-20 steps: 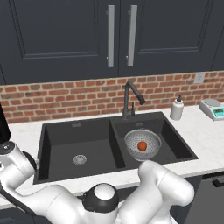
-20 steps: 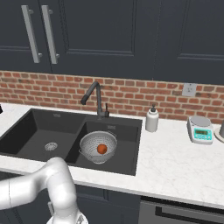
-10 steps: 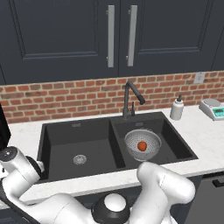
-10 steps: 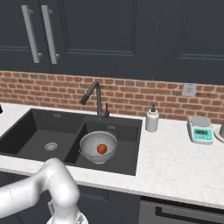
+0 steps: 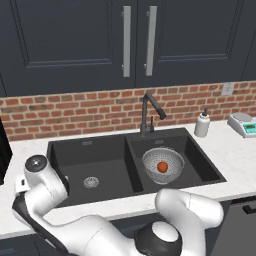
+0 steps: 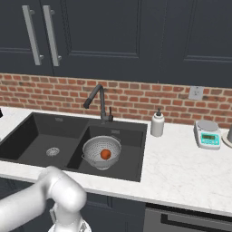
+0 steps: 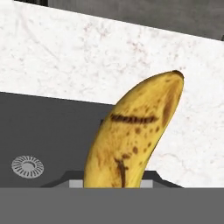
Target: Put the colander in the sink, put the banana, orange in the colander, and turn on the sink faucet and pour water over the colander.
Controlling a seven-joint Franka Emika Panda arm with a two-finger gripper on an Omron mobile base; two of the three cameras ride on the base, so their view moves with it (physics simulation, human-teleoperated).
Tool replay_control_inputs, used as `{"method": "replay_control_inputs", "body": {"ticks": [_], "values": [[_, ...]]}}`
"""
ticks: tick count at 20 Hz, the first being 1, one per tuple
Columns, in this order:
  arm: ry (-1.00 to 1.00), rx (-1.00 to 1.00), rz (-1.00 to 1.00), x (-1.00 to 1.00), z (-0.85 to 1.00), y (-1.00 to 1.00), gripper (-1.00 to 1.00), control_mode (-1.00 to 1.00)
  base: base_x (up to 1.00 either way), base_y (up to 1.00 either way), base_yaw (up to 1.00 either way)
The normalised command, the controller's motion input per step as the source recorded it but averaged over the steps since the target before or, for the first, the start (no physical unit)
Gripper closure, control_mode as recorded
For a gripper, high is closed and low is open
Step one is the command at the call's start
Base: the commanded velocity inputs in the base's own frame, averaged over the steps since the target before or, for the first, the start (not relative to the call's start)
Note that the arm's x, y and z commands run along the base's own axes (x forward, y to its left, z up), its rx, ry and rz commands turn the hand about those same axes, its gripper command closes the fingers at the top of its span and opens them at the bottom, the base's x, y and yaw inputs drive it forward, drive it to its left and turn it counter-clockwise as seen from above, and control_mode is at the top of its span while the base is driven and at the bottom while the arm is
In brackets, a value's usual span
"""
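Left base view: the black double-basin sink (image 5: 100, 150) is set in a white marble counter (image 5: 235, 160) below a red brick backsplash (image 5: 75, 112) and dark cabinet doors (image 5: 70, 40). The colander (image 5: 163, 165) stands in the right basin, and the orange (image 5: 162, 167) lies inside it. The dark gooseneck sink faucet (image 5: 148, 112) rises at the far edge between the basins, its head over the right one. A white soap bottle (image 5: 202, 124) stands on the counter to the right of the sink, and a small kitchen scale (image 5: 242, 123) sits further right. The arm bends low over the near left of the counter.

Right base view: the colander (image 6: 100, 152) with the orange (image 6: 105, 154) sits in the right basin, and the left basin shows its round silver drain (image 6: 53, 151). The soap bottle (image 6: 157, 123) stands just right of the sink, with the scale (image 6: 207, 134) well to its right.

Hand view: the banana (image 7: 133, 135), yellow with brown flecks and a dark tip, rises from the bottom between the gripper's (image 7: 114, 183) jaws, which are closed on it. Behind it lie the counter and a dark sink basin with its drain (image 7: 27, 166).
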Motion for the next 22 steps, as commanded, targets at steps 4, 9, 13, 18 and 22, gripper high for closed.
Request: {"method": "replay_control_inputs", "body": {"ticks": [4, 9, 13, 18, 22], "values": [[0.00, 0.00, 0.01, -0.39, 0.80, -0.32, 1.00, -1.00, 0.00, 0.00, 0.00], [0.00, -0.02, 0.06, -0.51, 0.61, -0.18, 1.00, -1.00, 0.00, 0.00, 0.00], [0.00, 0.00, 0.04, -0.45, 0.54, -0.48, 1.00, -1.00, 0.00, 0.00, 0.00], [0.02, 0.00, 0.02, -0.23, 0.36, -0.72, 1.00, -1.00, 0.00, 0.00, 0.00], [0.14, 0.08, 0.00, 0.04, 0.07, -1.00, 1.00, -1.00, 0.00, 0.00, 0.00]]}}
